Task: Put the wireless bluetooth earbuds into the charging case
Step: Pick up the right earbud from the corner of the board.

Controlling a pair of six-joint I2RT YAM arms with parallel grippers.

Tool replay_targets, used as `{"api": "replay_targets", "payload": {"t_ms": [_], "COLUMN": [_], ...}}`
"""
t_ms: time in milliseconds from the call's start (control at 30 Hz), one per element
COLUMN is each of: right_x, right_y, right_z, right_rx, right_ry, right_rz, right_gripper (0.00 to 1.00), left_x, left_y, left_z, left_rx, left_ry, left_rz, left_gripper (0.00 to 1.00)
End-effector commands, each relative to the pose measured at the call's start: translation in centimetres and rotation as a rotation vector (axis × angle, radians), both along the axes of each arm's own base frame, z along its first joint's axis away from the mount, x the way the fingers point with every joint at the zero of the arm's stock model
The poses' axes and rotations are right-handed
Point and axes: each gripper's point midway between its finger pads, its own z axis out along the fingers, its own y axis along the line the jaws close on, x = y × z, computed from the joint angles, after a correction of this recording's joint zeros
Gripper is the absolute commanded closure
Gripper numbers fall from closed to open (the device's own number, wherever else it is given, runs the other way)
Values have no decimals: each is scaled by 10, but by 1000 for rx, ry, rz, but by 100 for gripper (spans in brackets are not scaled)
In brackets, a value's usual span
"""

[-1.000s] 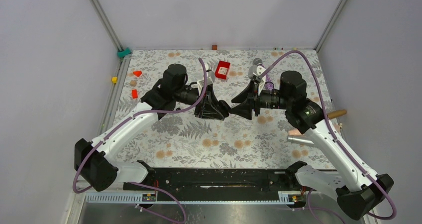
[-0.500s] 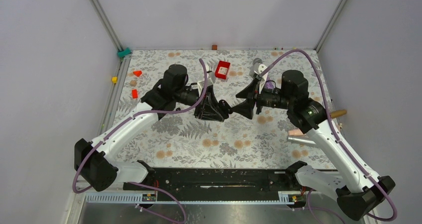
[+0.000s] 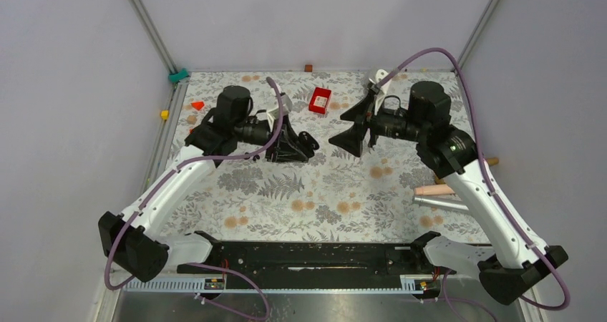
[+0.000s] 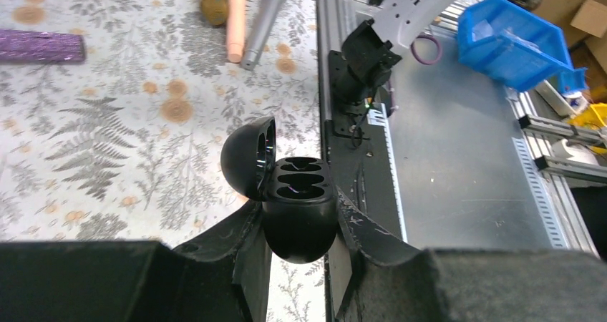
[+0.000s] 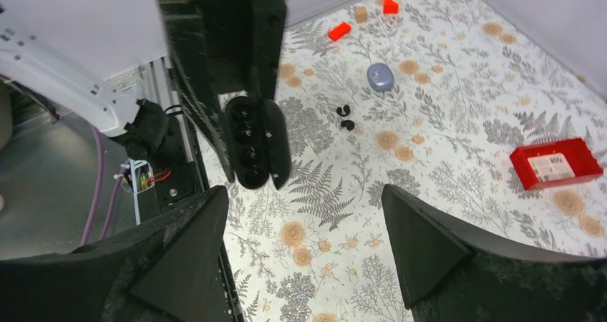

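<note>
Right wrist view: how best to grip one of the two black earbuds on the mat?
Pinch the nearer earbud across its rounded body, from above: it lies low on the mat, close beside the other earbud, so a sideways approach could nudge both.

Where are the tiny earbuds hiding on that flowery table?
On the flowery table, find the lavender-grey pebble near the red blocks. Between it and the open black case in the left gripper lie the earbuds: two tiny glossy black beans, much smaller than anything nearby.
</note>
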Motion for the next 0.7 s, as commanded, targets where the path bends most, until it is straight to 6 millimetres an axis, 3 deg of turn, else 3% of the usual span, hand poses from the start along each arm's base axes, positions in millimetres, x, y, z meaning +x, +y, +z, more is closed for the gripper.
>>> {"api": "replay_targets", "payload": {"t_ms": [0,200,367,567,667], "right_x": [30,66,102,148,159], "right_y": [2,22,48,91,116], "right_z": [1,-13,-32,-85,-116], "right_rx": [3,33,44,4,-63], "right_ry": [46,170,296,483,555], "right_rz": [-105,-163,-171,-158,-142], "right_gripper": [13,13,13,13,14], "left_x": [10,26,46,47,44], "left_y": [20,56,97,132,147], "left_z": [35,47,38,24,14], "left_rx": [-46,-37,6,-3,-24], "left_ry": [-144,-211,-237,-212,-194], "left_rz": [54,155,280,345,380], "left_gripper": [100,100,100,100,100]}}
